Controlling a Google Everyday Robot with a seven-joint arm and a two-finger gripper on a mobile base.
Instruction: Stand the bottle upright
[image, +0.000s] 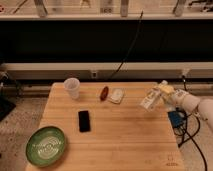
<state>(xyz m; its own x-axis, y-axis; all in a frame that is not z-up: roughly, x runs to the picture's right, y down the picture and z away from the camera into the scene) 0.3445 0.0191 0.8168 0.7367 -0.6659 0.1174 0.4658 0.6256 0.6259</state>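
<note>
The bottle (151, 100), small and whitish with a pale label and yellowish marks, hangs tilted over the right edge of the wooden table (120, 140). Its lower end points down-left towards the tabletop. My gripper (164, 92) reaches in from the right on a white arm and is shut on the bottle's upper end. The cap sticks up just beyond the gripper.
On the table are a white cup (72, 87) at the back left, a small red object (104, 93), a flat white rounded-square object (117, 95), a black phone (84, 120) and a green plate (46, 145) at the front left. A blue box (175, 119) and cables lie off the right edge.
</note>
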